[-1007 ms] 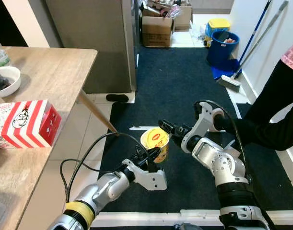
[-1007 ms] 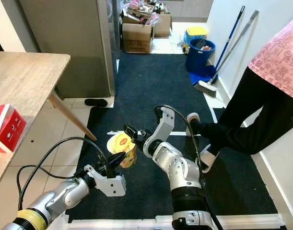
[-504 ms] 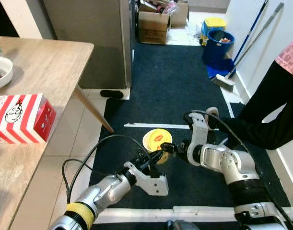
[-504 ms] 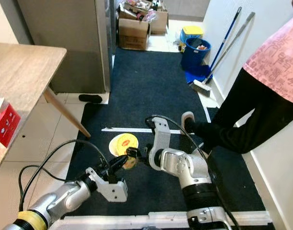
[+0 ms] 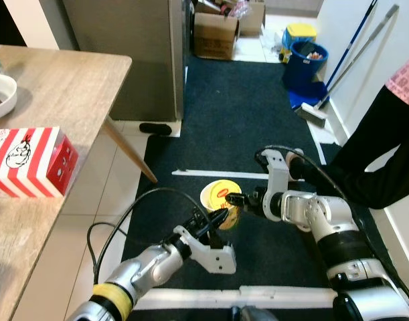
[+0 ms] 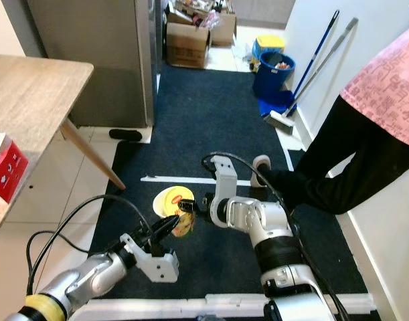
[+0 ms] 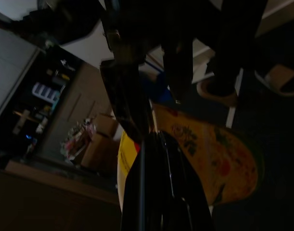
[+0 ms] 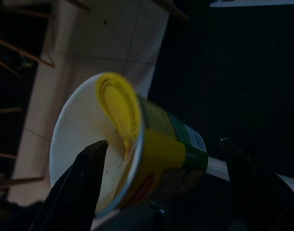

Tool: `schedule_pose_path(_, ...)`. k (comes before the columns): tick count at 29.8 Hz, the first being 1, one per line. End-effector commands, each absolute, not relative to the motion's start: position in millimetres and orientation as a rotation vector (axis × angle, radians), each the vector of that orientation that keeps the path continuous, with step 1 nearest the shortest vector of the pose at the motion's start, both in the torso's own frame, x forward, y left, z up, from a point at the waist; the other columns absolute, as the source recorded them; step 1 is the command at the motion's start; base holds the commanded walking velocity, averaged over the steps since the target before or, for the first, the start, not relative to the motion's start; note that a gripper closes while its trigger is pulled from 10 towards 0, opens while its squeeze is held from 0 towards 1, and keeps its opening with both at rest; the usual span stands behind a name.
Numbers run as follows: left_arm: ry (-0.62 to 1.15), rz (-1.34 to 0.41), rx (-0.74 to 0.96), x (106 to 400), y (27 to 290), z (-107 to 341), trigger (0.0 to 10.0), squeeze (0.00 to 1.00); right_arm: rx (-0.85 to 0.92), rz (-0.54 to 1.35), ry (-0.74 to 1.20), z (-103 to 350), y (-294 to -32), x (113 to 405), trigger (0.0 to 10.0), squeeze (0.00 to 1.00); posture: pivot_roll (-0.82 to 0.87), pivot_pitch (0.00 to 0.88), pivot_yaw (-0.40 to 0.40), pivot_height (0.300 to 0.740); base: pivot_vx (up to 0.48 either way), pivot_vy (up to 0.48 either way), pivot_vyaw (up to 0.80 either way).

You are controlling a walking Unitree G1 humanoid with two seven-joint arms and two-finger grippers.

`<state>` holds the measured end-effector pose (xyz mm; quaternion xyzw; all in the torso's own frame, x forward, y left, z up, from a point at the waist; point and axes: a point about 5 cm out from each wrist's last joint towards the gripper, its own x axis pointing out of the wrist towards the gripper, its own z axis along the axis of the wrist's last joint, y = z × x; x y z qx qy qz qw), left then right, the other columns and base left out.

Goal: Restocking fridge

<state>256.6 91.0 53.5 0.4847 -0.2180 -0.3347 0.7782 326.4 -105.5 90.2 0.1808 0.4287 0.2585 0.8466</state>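
Two grippers meet over the dark blue carpet (image 5: 237, 120) around one yellow instant-noodle cup with a red logo on its lid (image 5: 221, 198), which is held off the floor in front of the robot. The left gripper (image 5: 216, 217) reaches up from below, its black jaws clenched on the near side of the cup; in the left wrist view the fingers run right along the yellow printed wall. The right gripper (image 5: 235, 199) comes in from the right, and in the right wrist view its jaws stand spread, one fingertip (image 8: 91, 154) at the cup's rim by the lifted yellow lid and the other well apart past the cup's base, so they are released rather than pinching. A light wooden worktop (image 5: 63, 87) stands to the left; near its right edge rests a red-and-white striped carton (image 5: 31, 162), and a white bowl (image 5: 1, 93) sits at its left edge. Beyond the worktop's far corner is a tall grey fridge (image 5: 127, 53), with cardboard boxes (image 5: 217, 33) behind it. A blue bucket (image 5: 306, 63) and a long-handled mop (image 5: 338, 67) stand by the right wall, and a person in black trousers (image 5: 375, 157) stands on the carpet just right of the right arm.
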Motion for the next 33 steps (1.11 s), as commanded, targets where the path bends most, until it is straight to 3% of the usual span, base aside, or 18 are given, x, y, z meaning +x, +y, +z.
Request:
schedule_pose_path(1,-0.485,-0.741,1.060,253,90,53,10.0,0.00,0.414,0.543,0.894,88,-106,330,10.0,0.00,0.01,0.110,-0.109,0.740,0.000,0.000,0.00)
schedule_pose_path(5,-0.489,-0.739,1.058,253,90,54,10.0,0.00,0.414,0.552,0.905,83,-103,329,10.0,0.00,0.02,0.114,-0.110,0.740,0.000,0.000,0.00)
schedule_pose_path(6,-0.494,-0.735,1.057,253,89,55,10.0,0.00,0.394,0.552,0.923,76,-102,328,9.1,0.00,0.03,0.118,-0.117,0.740,0.000,0.000,0.00)
schedule_pose_path(7,-0.494,-0.735,1.057,253,89,55,10.0,0.00,0.394,0.552,0.923,76,-102,328,9.1,0.00,0.03,0.118,-0.117,0.740,0.000,0.000,0.00)
schedule_pose_path(8,-0.495,-0.734,1.056,253,89,55,10.0,0.00,0.379,0.551,0.930,73,-102,328,8.3,0.00,0.03,0.118,-0.117,0.740,0.000,0.000,0.00)
schedule_pose_path(9,-0.496,-0.730,1.055,253,89,56,10.0,0.00,0.348,0.558,0.944,68,-101,327,4.4,0.00,0.03,0.121,-0.120,0.740,0.000,0.000,0.00)
schedule_pose_path(10,-0.496,-0.730,1.055,253,89,56,10.0,0.00,0.348,0.558,0.944,68,-101,327,4.4,0.00,0.03,0.121,-0.120,0.740,0.000,0.000,0.00)
schedule_pose_path(12,-0.496,-0.728,1.054,252,89,55,10.0,0.00,0.326,0.562,0.958,63,-101,326,0.0,0.00,0.03,0.123,-0.122,0.740,0.000,0.000,0.00)
schedule_pose_path(33,-0.499,-0.723,1.053,252,87,56,10.0,0.00,0.319,0.548,0.935,58,-106,330,0.0,0.00,0.03,0.126,-0.122,0.740,0.000,0.000,0.00)
